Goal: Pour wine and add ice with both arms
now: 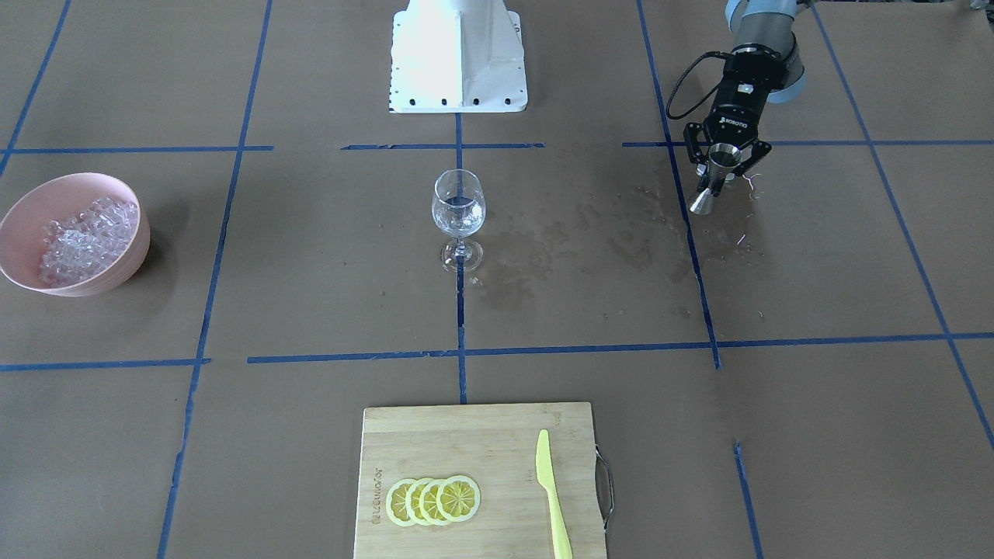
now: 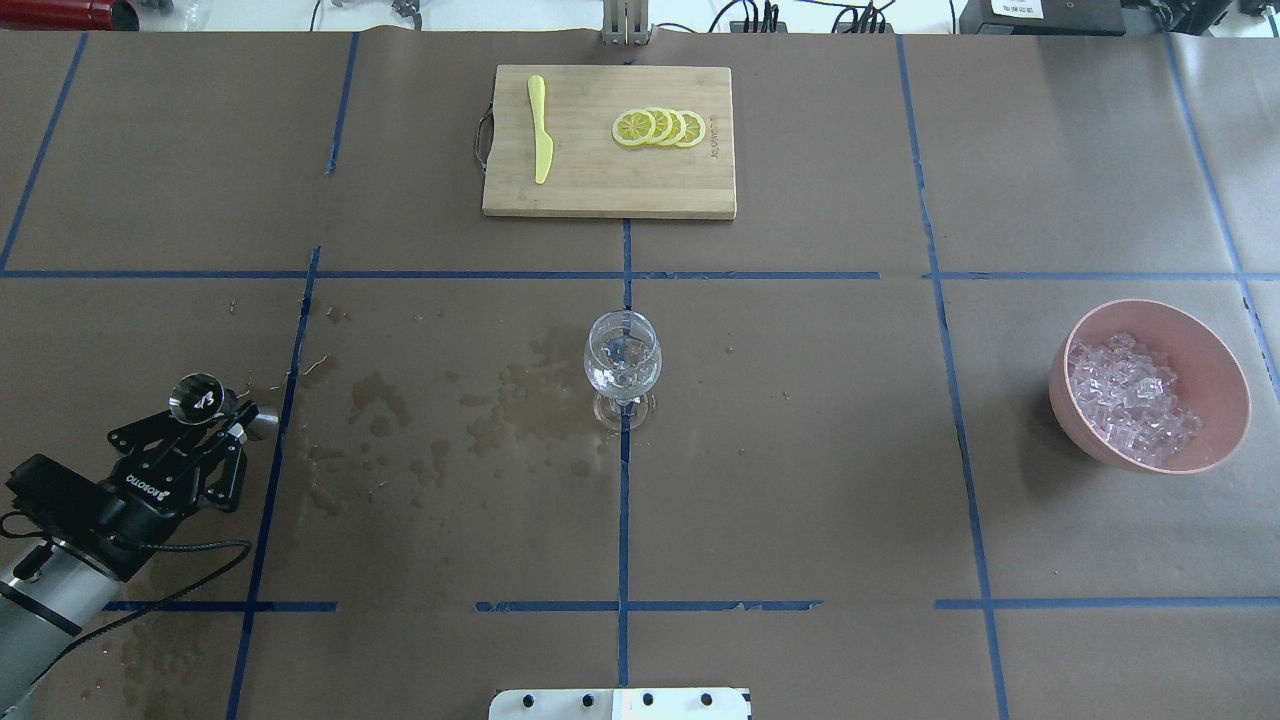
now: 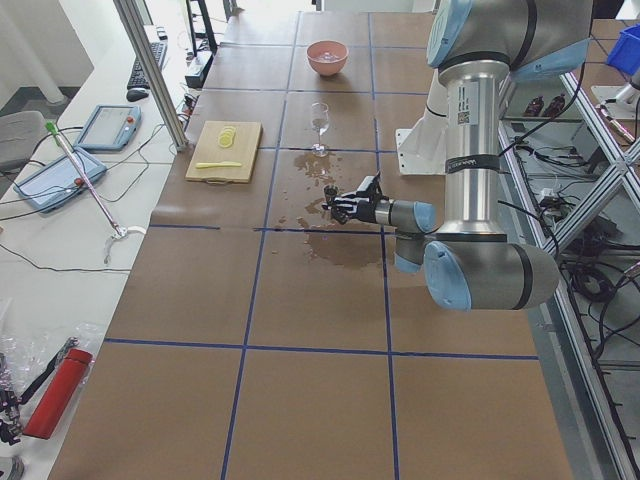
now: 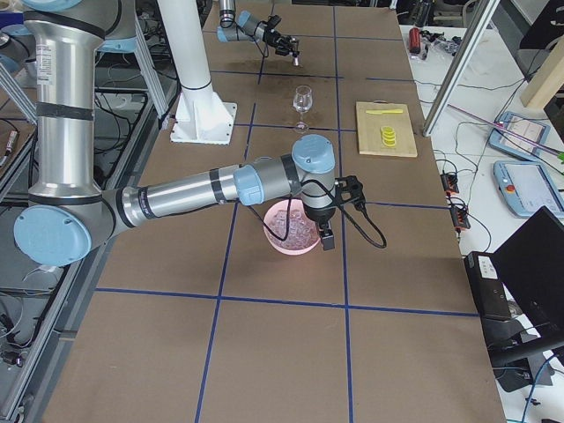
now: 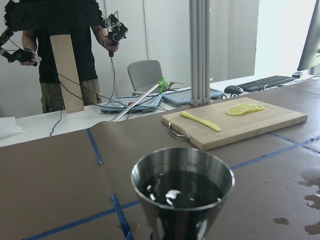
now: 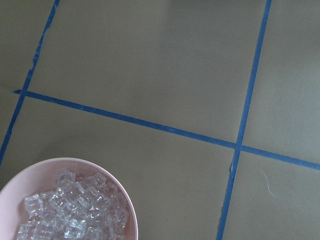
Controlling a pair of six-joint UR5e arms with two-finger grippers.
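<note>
My left gripper (image 1: 721,166) is shut on a steel jigger (image 1: 716,177), held upright low over the table at my far left, also in the overhead view (image 2: 198,398). The left wrist view shows wine (image 5: 181,189) in the jigger's cup. The wine glass (image 1: 459,211) stands at the table's middle with a little liquid in its bowl. Ice (image 1: 87,231) fills a pink bowl (image 1: 124,268). In the exterior right view my right gripper (image 4: 324,238) hangs over that bowl's near edge; it is open. The right wrist view shows ice (image 6: 75,212) but no fingers.
A wooden cutting board (image 1: 497,435) with lemon slices (image 1: 433,499) and a yellow knife (image 1: 553,497) lies at the operators' side. Wet patches (image 1: 613,241) spread between the glass and the jigger. The white pedestal base (image 1: 458,54) stands behind the glass.
</note>
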